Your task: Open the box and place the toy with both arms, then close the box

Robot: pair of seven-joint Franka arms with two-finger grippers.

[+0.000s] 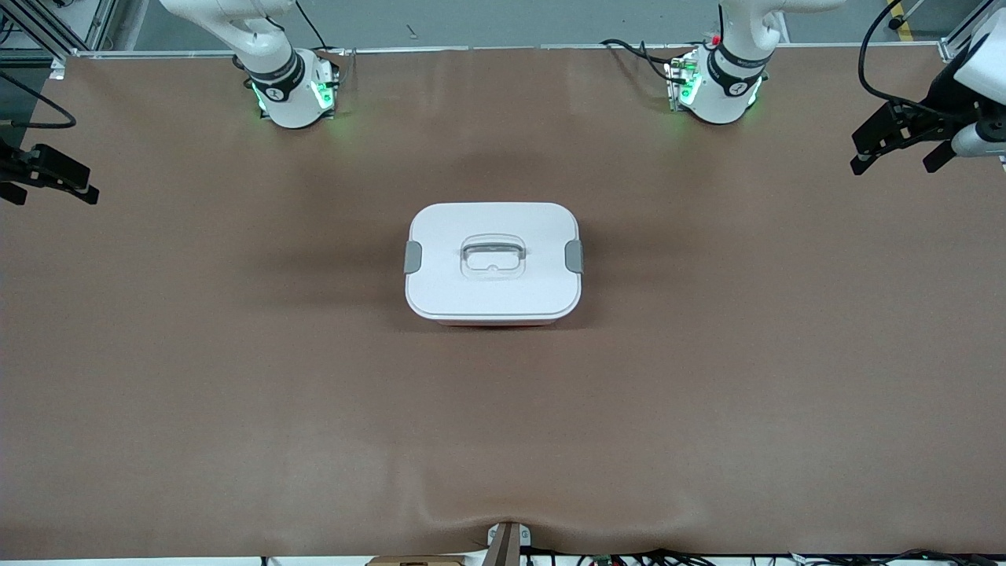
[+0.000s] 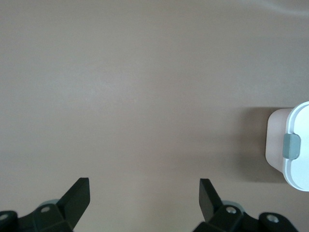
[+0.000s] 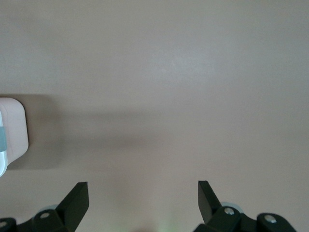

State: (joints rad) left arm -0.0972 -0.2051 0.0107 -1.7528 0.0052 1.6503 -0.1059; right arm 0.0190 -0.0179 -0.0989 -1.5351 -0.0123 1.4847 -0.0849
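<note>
Hovering wide apart, holding nothing: left gripper (image 1: 900, 159) and right gripper (image 1: 47, 189), each over its own table end. Sitting lidded mid-table: box (image 1: 493, 263).

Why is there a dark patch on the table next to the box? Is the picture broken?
Not broken: in the front view the box casts soft shadows on the brown table; in the left wrist view a darker shadow edges the box; in the right wrist view a faint shadow band stretches from it.
</note>
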